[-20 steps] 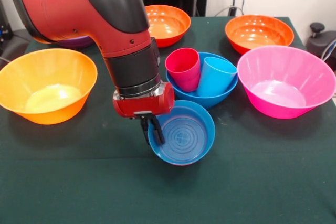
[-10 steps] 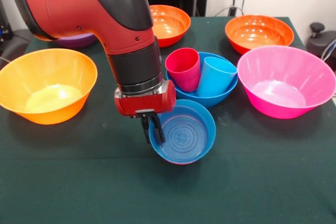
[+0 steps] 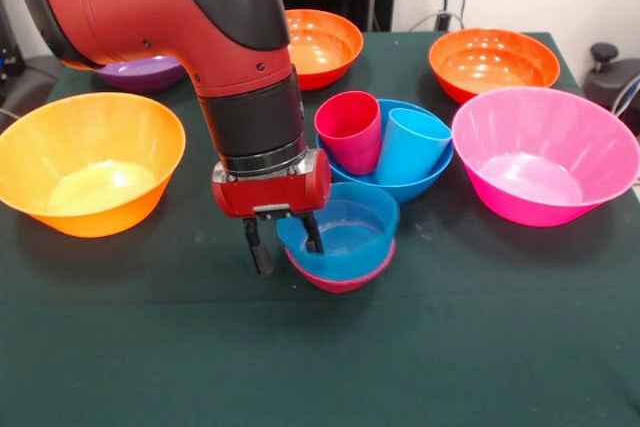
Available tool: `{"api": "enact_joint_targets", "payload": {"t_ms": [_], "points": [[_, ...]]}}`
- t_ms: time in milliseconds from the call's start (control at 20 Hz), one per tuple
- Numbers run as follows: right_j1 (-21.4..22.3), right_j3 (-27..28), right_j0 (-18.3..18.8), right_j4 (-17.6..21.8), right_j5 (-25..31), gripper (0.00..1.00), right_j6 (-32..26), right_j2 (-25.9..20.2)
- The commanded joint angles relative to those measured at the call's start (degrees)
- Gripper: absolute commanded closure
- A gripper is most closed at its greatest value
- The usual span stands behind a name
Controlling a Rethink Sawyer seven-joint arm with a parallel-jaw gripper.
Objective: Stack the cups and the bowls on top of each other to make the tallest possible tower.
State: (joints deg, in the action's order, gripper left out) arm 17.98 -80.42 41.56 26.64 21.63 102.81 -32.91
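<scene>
Pink bowl [image 3: 543, 155] and yellow-orange bowl [image 3: 88, 160] sit empty at either side of the table, two orange bowls [image 3: 318, 44] and a purple bowl [image 3: 148, 72] at the far edge; the mid blue bowl [image 3: 390, 183] at centre holds the red cup [image 3: 350, 130] and blue cup [image 3: 412, 145] side by side. Just in front of it the small blue bowl [image 3: 340, 229] is nested in the small red bowl [image 3: 343, 277], and the gripper [image 3: 284, 243] hangs spread wide, one finger outside the rim, one just inside, gripping nothing. Judged step: releasing the small blue bowl into the small red bowl; next move calls for raising the open, empty gripper away from the bowls.
</scene>
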Motion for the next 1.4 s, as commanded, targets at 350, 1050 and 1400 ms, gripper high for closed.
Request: {"api": "enact_joint_targets", "payload": {"t_ms": [350,1050,1400], "points": [[-0.7,-2.5,-2.9,4.5,3.6,0.00,-4.8,1.7],[8.1,-6.6,-4.9,1.2,9.1,0.00,-1.4,2.5],[14.1,-7.3,-6.3,-0.5,12.9,0.00,-0.1,4.0]]}}
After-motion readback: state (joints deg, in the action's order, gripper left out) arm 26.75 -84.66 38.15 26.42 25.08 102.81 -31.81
